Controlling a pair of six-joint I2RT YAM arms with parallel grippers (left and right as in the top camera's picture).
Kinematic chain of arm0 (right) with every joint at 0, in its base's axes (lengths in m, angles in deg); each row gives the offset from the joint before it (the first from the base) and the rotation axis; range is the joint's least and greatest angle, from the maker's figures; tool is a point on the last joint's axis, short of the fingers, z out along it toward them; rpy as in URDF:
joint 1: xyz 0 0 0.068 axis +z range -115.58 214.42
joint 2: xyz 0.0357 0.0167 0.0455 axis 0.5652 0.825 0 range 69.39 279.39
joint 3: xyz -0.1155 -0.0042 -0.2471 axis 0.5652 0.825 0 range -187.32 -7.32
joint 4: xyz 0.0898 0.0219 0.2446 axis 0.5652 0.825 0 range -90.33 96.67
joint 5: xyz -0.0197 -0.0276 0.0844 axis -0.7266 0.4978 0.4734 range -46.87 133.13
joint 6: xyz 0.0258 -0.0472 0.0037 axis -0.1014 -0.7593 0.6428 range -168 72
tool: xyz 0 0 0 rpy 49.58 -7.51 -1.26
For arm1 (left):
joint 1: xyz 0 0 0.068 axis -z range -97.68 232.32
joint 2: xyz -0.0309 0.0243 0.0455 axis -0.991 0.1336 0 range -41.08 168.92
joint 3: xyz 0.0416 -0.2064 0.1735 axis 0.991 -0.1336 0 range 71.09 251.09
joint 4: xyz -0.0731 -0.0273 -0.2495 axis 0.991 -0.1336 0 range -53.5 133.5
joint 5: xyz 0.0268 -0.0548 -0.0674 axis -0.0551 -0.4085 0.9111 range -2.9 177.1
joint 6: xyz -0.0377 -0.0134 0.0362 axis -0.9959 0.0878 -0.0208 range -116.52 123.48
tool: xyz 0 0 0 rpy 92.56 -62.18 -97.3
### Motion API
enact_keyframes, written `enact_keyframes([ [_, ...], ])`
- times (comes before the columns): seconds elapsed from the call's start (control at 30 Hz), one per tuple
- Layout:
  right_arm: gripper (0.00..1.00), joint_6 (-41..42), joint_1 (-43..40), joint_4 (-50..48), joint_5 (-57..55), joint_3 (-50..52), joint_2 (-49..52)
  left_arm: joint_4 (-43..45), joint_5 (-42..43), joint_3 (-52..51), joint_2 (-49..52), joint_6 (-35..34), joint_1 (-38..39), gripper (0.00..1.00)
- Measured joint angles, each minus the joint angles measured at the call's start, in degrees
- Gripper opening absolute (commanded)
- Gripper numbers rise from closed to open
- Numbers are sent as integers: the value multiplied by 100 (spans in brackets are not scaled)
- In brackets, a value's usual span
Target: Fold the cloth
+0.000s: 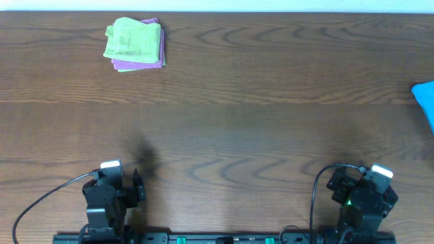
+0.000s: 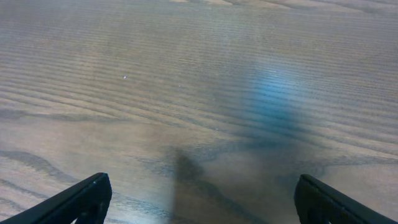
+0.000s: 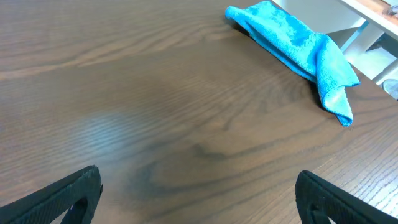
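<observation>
The sky-blue cloth (image 1: 425, 100) lies bunched at the table's far right edge, mostly cut off in the overhead view. In the right wrist view the cloth (image 3: 300, 47) shows as a crumpled strip at the upper right, well ahead of my right gripper (image 3: 199, 193), which is open with bare wood between its fingers. My left gripper (image 2: 202, 198) is open too, over bare table, with no cloth near it. Both arms sit at the table's near edge, the left gripper (image 1: 112, 177) at left and the right gripper (image 1: 369, 179) at right.
A light green folded cloth (image 1: 132, 39) lies on a purple folded cloth (image 1: 144, 64) at the back left. The wooden table (image 1: 230, 122) spans the view. White shelving (image 3: 348, 18) stands beyond the table's edge in the right wrist view.
</observation>
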Motion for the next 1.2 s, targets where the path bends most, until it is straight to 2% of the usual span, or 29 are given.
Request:
enact_keyframes([
  [0.13, 99, -890, -37, 546, 2354, 72, -2, 0, 11, -2, -4, 0, 0, 95],
  [0.3, 99, -1189, -37, 540, 3161, 72, -2, 0, 17, -2, -9, 0, 0, 95],
  [0.8, 99, -1329, -37, 516, 3521, 72, -2, 0, 17, -2, -9, 0, 0, 95],
  [1.2, 99, -1331, -37, -240, 3578, 72, -2, 0, 17, -2, -9, 0, 0, 95],
])
